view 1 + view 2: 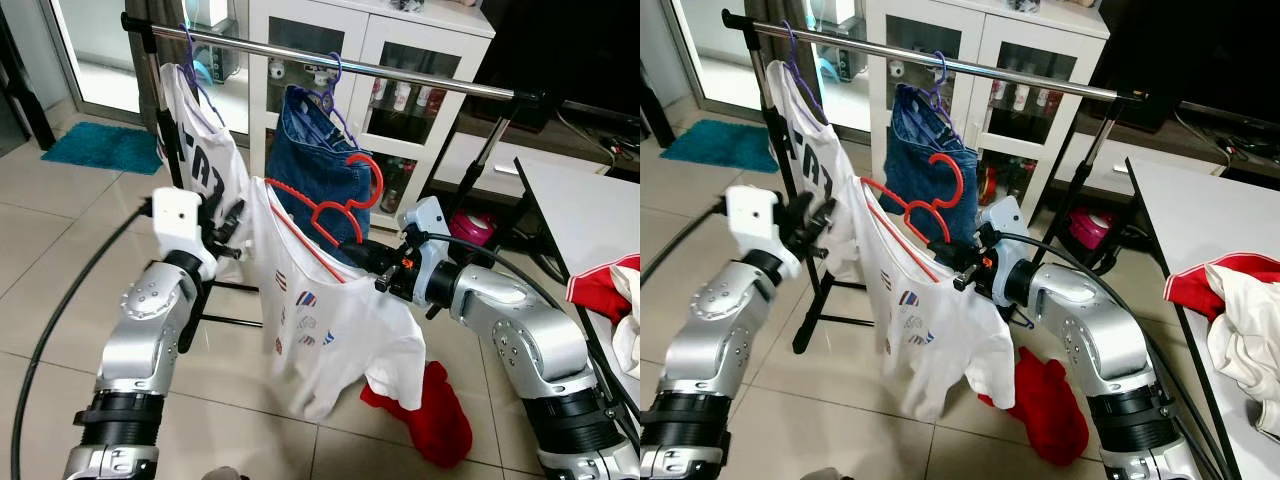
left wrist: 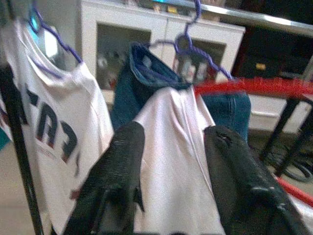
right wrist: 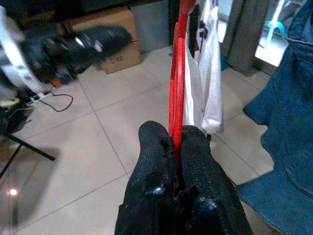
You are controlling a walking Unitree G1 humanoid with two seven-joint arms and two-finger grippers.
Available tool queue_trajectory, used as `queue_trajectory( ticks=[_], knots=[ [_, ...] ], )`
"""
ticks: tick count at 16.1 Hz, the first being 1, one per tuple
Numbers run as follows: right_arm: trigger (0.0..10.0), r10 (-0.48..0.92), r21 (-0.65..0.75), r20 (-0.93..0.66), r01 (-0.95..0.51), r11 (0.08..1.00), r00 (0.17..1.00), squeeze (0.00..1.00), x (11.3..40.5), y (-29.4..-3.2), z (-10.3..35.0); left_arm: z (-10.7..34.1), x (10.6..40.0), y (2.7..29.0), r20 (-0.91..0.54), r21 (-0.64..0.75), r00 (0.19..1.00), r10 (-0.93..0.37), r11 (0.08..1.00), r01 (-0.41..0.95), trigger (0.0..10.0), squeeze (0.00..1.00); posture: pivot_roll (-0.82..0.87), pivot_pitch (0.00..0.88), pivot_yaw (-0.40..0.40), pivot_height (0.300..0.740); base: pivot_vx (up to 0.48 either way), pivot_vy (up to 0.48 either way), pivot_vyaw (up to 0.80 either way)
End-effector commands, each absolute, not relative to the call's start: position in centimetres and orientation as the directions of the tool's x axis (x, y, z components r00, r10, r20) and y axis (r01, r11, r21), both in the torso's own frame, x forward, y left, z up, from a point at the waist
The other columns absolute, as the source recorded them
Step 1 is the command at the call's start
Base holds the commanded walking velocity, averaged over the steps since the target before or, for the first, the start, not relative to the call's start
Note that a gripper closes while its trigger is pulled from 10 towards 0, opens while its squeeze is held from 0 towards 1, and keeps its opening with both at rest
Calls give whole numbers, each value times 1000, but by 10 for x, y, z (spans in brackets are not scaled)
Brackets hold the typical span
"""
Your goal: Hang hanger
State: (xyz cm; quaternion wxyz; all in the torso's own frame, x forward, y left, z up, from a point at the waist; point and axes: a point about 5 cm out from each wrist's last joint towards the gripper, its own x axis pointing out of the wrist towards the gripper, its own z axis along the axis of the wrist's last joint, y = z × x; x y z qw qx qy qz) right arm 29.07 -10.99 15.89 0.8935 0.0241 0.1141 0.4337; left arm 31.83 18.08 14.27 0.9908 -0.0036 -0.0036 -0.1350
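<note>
A red hanger carries a white T-shirt with small printed marks. My right gripper is shut on the hanger's lower bar beneath the hook, and its fingertips clamp the red bar. The hanger sits tilted below the steel rail, its hook just in front of the hanging jeans. My left gripper stands open at the shirt's left shoulder, and white cloth shows between its spread fingers.
The rail holds a white shirt with black letters and the jeans on purple hangers. A red cloth lies on the tiles in front of the rack. A white cabinet stands behind; a table with clothes is at the right.
</note>
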Motion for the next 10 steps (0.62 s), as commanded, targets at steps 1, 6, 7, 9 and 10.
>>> queue_trajectory(
  ticks=[1,6,7,9,10],
  knots=[
    [0,788,126,-139,-779,615,600,0,291,-114,170,145,323,171,-3,-19,945,-326,945,326,10000,322,-78,0,-138,740,0,0,0],
    [0,812,123,-122,-803,583,571,0,286,-114,175,136,334,165,-87,-56,924,-372,928,368,10000,0,-92,0,-132,740,0,0,0],
    [0,814,123,-119,-805,580,569,0,286,-114,176,133,335,163,-106,-58,916,-387,922,383,10000,0,-91,0,-133,740,0,0,0],
    [0,820,125,-114,-811,571,560,0,285,-113,177,130,339,161,-135,-51,909,-394,919,391,10000,0,-93,0,-134,740,0,0,0],
    [0,823,124,-112,-814,568,557,0,285,-113,177,131,341,160,-136,-52,909,-394,919,390,7647,0,-93,0,-134,740,0,0,0]
  ],
)
